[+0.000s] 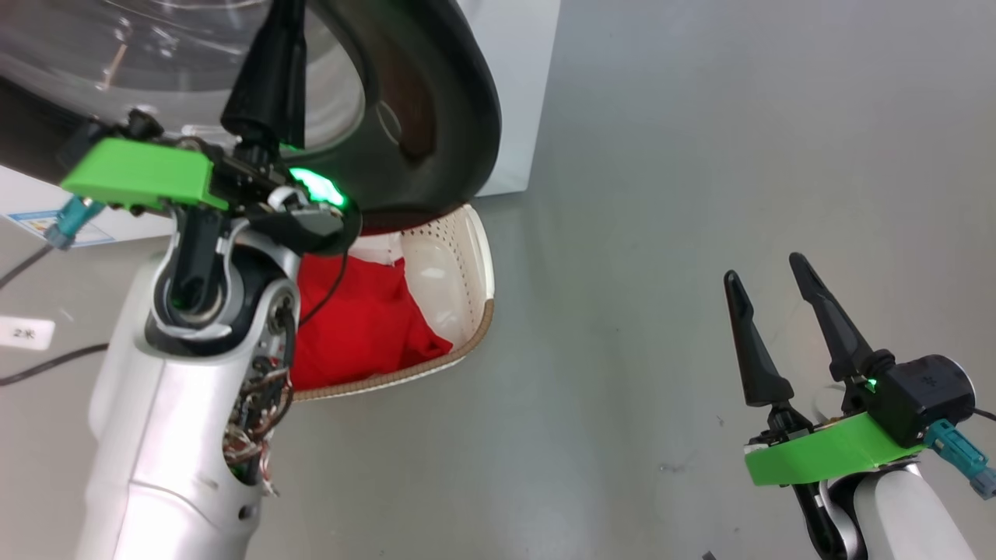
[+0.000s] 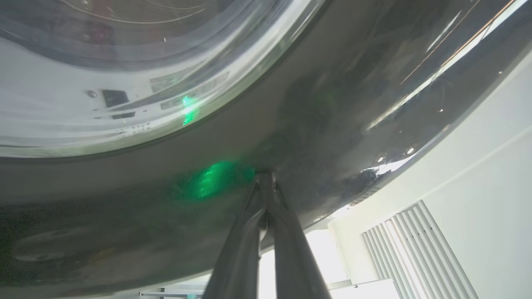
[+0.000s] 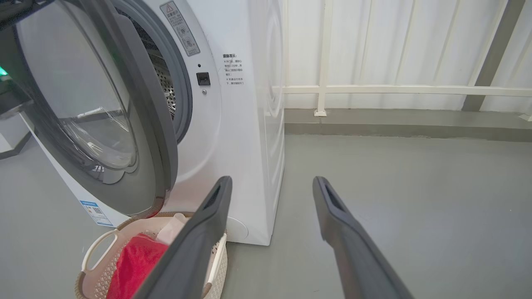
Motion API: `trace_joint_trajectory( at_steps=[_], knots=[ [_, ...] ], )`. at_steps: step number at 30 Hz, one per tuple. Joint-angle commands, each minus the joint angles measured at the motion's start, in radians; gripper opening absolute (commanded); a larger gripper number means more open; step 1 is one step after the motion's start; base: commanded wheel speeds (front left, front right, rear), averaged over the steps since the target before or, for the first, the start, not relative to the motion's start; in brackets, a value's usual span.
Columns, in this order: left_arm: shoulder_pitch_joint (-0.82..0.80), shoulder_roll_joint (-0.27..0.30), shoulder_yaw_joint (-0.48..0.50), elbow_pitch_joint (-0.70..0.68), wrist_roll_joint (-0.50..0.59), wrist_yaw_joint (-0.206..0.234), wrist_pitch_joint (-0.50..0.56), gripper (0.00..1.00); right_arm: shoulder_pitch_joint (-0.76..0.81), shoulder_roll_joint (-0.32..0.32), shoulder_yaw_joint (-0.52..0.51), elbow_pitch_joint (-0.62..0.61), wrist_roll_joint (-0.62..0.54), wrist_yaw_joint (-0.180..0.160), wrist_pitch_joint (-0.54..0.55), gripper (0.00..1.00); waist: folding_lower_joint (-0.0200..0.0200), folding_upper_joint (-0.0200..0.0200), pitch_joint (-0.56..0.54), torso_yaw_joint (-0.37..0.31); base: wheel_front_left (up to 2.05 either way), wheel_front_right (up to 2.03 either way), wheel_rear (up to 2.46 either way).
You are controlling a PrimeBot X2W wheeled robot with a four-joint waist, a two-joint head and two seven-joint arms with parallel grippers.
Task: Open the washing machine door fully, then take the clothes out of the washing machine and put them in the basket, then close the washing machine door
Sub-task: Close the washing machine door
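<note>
The glossy black-rimmed washing machine door [image 1: 455, 117], upper left, is touched by pressed-together left fingers [image 2: 241, 249]; right fingers [image 1: 753, 350] are spread.

Left claw [image 2: 265, 178] pinched tight, fingers together, pointing up off the raised left forearm [image 1: 171, 435], wrist cocked. Right claw [image 1: 764, 268] sits low on the right, fingers spread wide and empty, pointing up, right forearm [image 1: 906, 505] below it.

Grey floor [image 1: 700, 117], white ribbed wall [image 3: 395, 41], white rail [image 3: 407, 89]
</note>
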State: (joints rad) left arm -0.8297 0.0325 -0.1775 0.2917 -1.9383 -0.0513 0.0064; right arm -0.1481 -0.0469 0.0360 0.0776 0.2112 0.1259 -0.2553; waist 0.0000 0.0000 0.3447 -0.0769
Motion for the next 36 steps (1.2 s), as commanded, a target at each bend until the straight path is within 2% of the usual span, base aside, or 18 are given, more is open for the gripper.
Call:
trace_joint_trajectory(
  at_steps=[1,16,17,18,19,20,27,36],
  knots=[
    [-0.032,0.020,0.029,-0.019,0.009,-0.013,0.000,0.00,-0.021,-0.003,0.023,-0.028,0.007,0.005,-0.006,1.00,0.0000,0.0000,0.011,-0.009,0.00,0.00,0.00],
    [-0.032,0.022,0.031,0.043,0.019,-0.041,0.023,0.00,-0.028,-0.003,0.016,-0.016,0.013,0.005,-0.006,1.00,0.0000,0.0000,-0.005,-0.004,0.00,0.00,0.00],
    [-0.022,0.025,0.026,0.040,0.023,-0.040,0.028,0.20,-0.027,-0.003,0.014,-0.014,0.013,0.005,-0.006,1.00,0.0000,0.0000,-0.011,-0.001,0.00,0.00,0.00],
    [-0.011,0.028,0.021,0.036,0.027,-0.041,0.033,0.34,-0.025,-0.003,0.012,-0.014,0.013,0.005,-0.006,1.00,0.0000,0.0000,-0.017,0.002,0.00,0.00,0.00],
    [0.003,0.032,0.016,0.032,0.033,-0.040,0.036,0.55,-0.023,-0.003,0.010,-0.013,0.012,0.005,-0.006,1.00,0.0000,0.0000,-0.023,0.006,0.00,0.00,0.00],
    [0.017,0.039,0.011,0.027,0.044,-0.040,0.036,1.00,-0.020,-0.003,0.008,-0.012,0.012,0.005,-0.006,1.00,0.0000,0.0000,-0.030,0.010,0.00,0.00,0.00],
    [0.139,0.107,-0.043,-0.027,0.212,-0.057,-0.030,1.00,0.000,-0.003,-0.005,-0.008,0.011,0.005,-0.006,1.00,0.0000,0.0000,-0.086,0.043,0.00,0.00,0.00],
    [0.261,0.224,-0.147,-0.127,0.577,-0.071,-0.204,1.00,0.031,-0.003,-0.026,-0.003,0.002,0.005,-0.006,1.00,0.0000,0.0000,-0.148,0.093,0.00,0.00,0.00]
  ],
)
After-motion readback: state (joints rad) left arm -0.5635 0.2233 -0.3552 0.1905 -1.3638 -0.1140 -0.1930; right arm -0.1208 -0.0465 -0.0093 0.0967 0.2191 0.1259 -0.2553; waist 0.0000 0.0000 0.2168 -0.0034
